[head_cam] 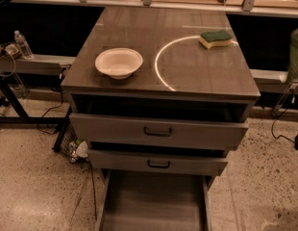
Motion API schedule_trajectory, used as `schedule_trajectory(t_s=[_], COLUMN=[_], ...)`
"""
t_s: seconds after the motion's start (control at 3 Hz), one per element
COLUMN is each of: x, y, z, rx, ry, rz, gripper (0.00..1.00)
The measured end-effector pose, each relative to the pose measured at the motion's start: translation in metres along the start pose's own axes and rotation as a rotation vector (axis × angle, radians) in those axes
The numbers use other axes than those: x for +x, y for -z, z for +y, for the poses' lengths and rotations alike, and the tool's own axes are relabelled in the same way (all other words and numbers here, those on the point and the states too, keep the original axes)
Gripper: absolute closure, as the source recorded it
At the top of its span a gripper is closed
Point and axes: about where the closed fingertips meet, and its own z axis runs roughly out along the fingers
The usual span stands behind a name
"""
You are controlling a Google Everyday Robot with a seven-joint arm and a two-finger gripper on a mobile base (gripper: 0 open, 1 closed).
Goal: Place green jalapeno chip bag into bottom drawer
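The gripper lies outside the frame, so its grip cannot be told. At the right edge, mid-height, a blurred strip of the green jalapeno chip bag hangs in the air, well apart from the cabinet top and level with it. The bottom drawer is pulled out at bottom centre, showing its grey floor. The two upper drawers are slightly ajar. On the top, a white bowl sits left and a sponge near the far right corner.
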Motion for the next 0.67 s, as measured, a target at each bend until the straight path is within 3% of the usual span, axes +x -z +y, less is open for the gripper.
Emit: schedule_trajectory(t_s=[0.33,0.67], x=[0.0178,0.0149], y=[0.0175,0.0128], z=[-0.0164,-0.009], rx=[0.037,0.021], ry=[-0.031,-0.021], rz=[0.012,0.009], gripper=[1.0,1.0])
